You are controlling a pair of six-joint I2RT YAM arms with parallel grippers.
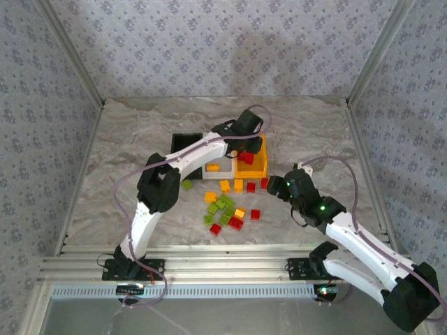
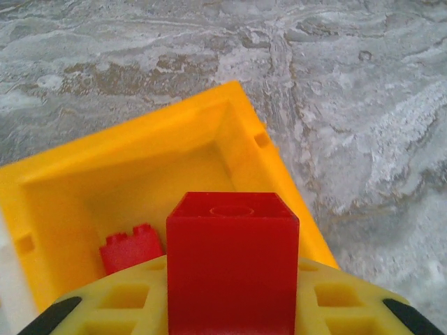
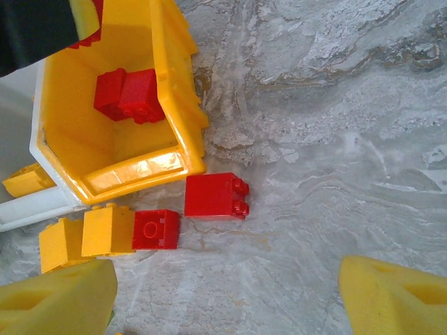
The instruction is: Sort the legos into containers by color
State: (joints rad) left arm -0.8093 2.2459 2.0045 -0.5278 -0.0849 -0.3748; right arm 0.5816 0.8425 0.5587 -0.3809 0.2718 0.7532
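My left gripper (image 1: pixel 244 151) hangs over the orange bin (image 1: pixel 257 167), shut on a red brick (image 2: pixel 232 265) held between its yellow pads. Another red brick (image 2: pixel 130 250) lies on the floor of the orange bin (image 2: pixel 140 167). My right gripper (image 3: pixel 227 300) is open, low over the table just right of the bins, also seen as the right gripper (image 1: pixel 278 185). Ahead of it lie a red brick on its side (image 3: pixel 213 195), a second red brick (image 3: pixel 156 229) and orange-yellow bricks (image 3: pixel 108 230). The orange bin (image 3: pixel 174 105) holds red bricks (image 3: pixel 129 94).
The black bin (image 1: pixel 183 142) and the white bin (image 1: pixel 225 167), which holds an orange-yellow brick (image 1: pixel 213 167), stand left of the orange one. Loose green (image 1: pixel 222 206), red (image 1: pixel 236 223) and orange-yellow bricks lie in front of the bins. One green brick (image 1: pixel 187 185) sits apart.
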